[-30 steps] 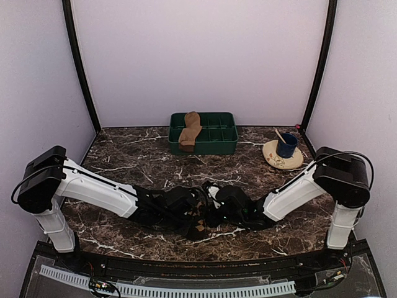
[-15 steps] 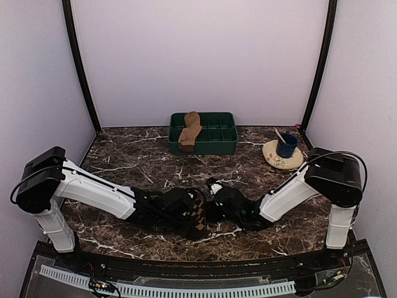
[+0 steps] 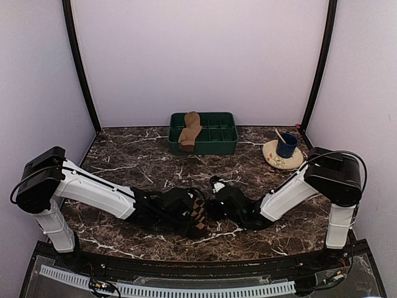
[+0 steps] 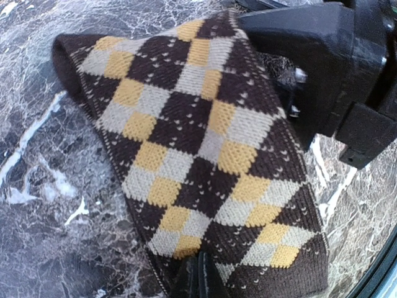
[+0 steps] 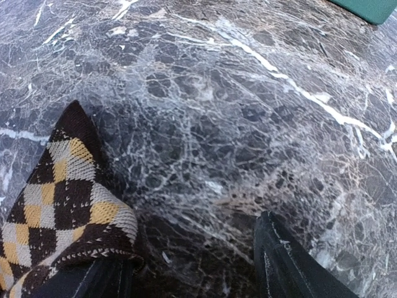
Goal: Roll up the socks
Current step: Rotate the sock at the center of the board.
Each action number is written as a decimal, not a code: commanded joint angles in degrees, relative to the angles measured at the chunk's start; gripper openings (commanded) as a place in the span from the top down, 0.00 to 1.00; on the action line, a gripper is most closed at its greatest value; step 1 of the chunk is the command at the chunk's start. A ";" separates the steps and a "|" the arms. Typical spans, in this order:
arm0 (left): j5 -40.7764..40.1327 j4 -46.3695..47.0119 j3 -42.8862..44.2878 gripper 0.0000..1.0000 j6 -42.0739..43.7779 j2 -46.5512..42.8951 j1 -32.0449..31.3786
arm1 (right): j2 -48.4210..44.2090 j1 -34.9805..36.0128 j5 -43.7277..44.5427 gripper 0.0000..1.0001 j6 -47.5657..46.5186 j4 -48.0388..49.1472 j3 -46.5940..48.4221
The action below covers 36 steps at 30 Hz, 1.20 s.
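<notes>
Starting from the top camera: seeing the argyle sock point(image 3: 197, 214) down on the marble table point(image 3: 124, 155) near the front edge, squeezed right between the left gripper point(image 3: 188, 215) and the right gripper point(image 3: 214, 210), both arms stretching in low and meeting nose to nose. Spotting the tan sock point(image 3: 189, 131) way at the back, draping over the front left wall of the green tray point(image 3: 217, 141), well apart from both arms. Also noticing a beige plate point(image 3: 278, 163) at the back right, carrying a blue cup point(image 3: 287, 146) with a thin stick point(image 3: 280, 135) poking out. Not getting any read on the jaws from up here, what with the black wrists crowding over the sock.

Switching to the left wrist camera: getting the diamonds up close, dark brown, tan and yellow, filling most of the frame. Pinching the near hem with the left fingers point(image 4: 189, 280), pressed nearly together on the fabric. Catching the black body of the right gripper butting against the sock's far side.

Flipping to the right wrist camera: showing the right fingers point(image 5: 286, 267) standing wide apart, gripping nothing, with bare marble between them and one corner of the argyle sock sitting just at the lower-left finger. Picking up a sliver of green tray in the top right corner too.
</notes>
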 commanded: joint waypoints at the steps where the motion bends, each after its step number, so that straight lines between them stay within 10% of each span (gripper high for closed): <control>1: 0.64 -4.43 -1.95 0.96 0.25 -1.00 0.15 | -2.67 -1.44 1.86 0.40 0.59 -2.90 -3.53; 36: 0.87 0.01 -1.82 0.97 6.01 -1.50 0.58 | -29.83 5.61 -3.49 0.26 6.06 -24.92 -11.22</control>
